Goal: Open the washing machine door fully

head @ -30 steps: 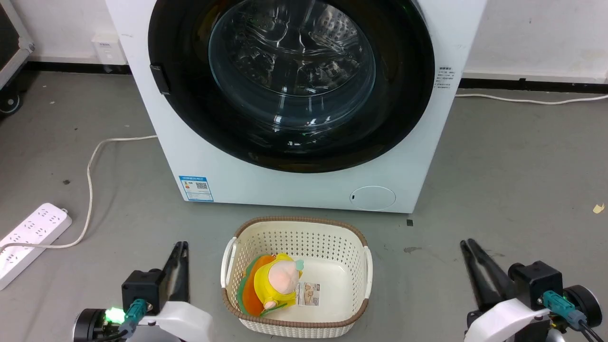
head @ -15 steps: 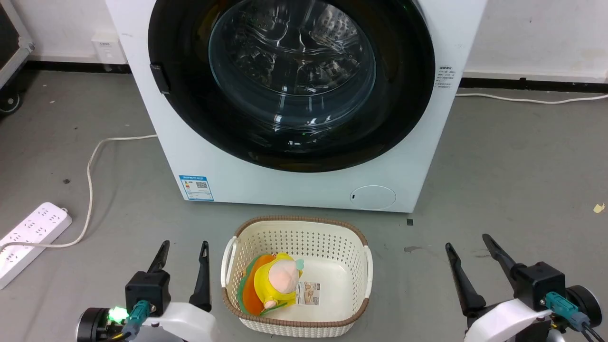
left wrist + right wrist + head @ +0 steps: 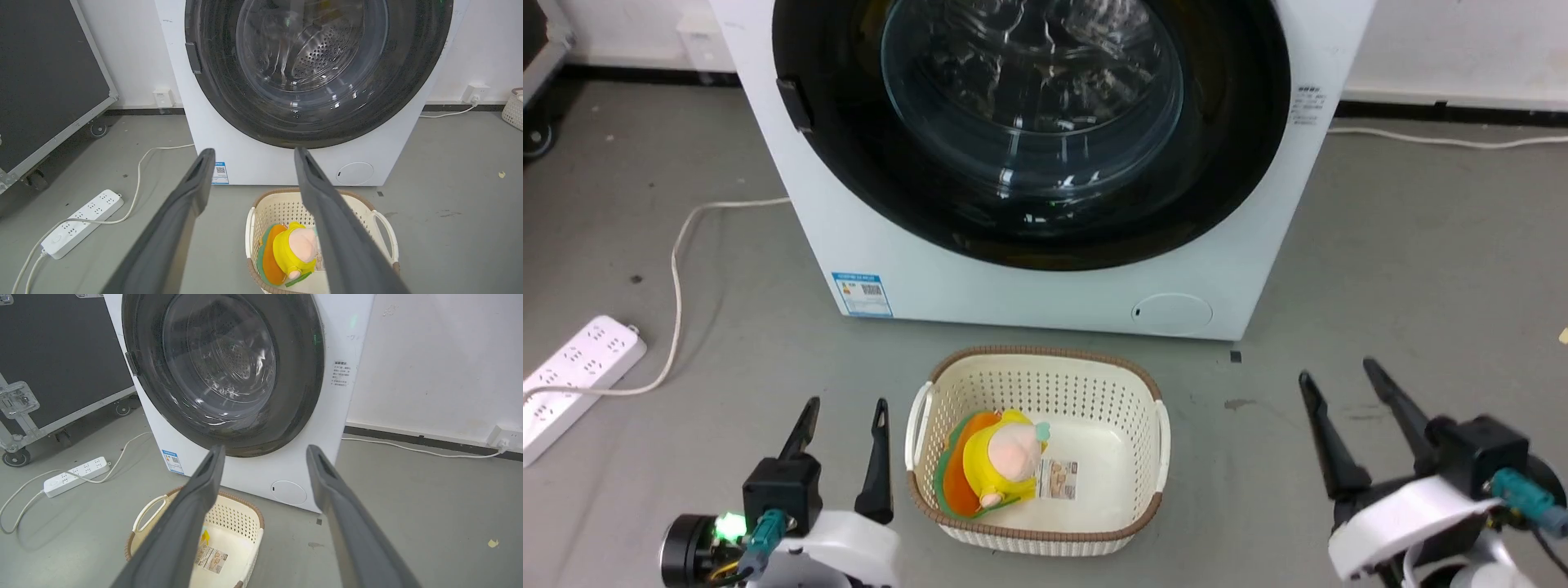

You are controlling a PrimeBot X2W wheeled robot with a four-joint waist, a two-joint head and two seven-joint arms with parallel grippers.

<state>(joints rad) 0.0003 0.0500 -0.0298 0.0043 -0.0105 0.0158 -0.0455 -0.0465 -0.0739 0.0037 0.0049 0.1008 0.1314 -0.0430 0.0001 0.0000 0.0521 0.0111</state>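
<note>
The white washing machine (image 3: 947, 278) stands on the floor ahead, and its round glossy black door (image 3: 849, 163) with the clear glass bowl lies flat against the front, a small black handle tab (image 3: 795, 104) at its left rim. My left gripper (image 3: 845, 406) hangs open low at the left, well short of the machine. My right gripper (image 3: 1339, 369) is open low at the right, nothing between its fingers. From the wrists, the door (image 3: 229, 102) (image 3: 302, 392) appears beyond each gripper's spread fingertips (image 3: 252, 151) (image 3: 264, 448).
A cream perforated basket (image 3: 1094, 384) holding a yellow and orange plush toy (image 3: 1001, 461) sits on the floor between my grippers and the machine. A white power strip (image 3: 572, 371) and its cord lie at the left. A black wheeled case (image 3: 45, 81) stands left of the machine.
Both grippers went from shut to open. The head camera has since tipped, shifting the whole picture; the machine and basket have not moved.
</note>
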